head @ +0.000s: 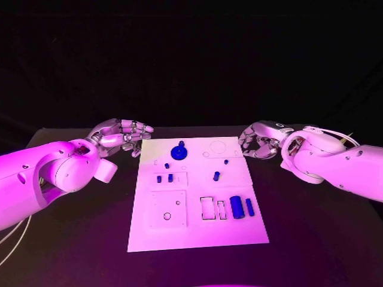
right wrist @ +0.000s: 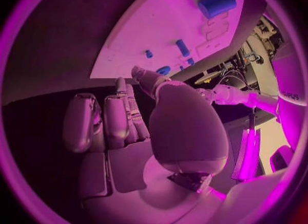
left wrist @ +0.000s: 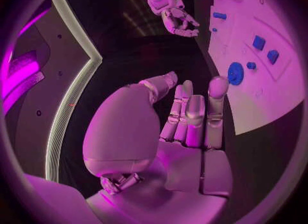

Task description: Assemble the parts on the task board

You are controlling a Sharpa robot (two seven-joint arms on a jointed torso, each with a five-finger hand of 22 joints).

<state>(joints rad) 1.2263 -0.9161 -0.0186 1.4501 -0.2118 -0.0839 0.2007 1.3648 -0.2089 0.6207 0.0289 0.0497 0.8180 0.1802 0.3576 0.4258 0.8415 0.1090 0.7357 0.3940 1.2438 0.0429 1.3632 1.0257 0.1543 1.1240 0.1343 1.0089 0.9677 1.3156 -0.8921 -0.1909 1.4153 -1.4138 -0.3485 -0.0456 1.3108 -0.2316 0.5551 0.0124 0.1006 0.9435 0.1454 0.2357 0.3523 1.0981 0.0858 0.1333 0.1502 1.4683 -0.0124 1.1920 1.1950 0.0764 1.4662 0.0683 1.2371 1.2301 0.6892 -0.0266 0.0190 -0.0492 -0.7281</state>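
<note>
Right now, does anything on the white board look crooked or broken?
Nothing stands out. The white task board lies flat on the black table, the small blue parts sit tidily, and both silver hands, left and right, hold nothing.

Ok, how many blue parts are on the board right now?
8: a gear at the far end, two small pegs nearer, a pair mid-left, one mid-right, a thick cylinder and a thin bar near right. Tiny ones may be missed.

smooth white-shelled arms; the left hand (head: 121, 134) and right hand (head: 261, 139) are silver, segmented; thin cables loop at the right wrist.
</note>
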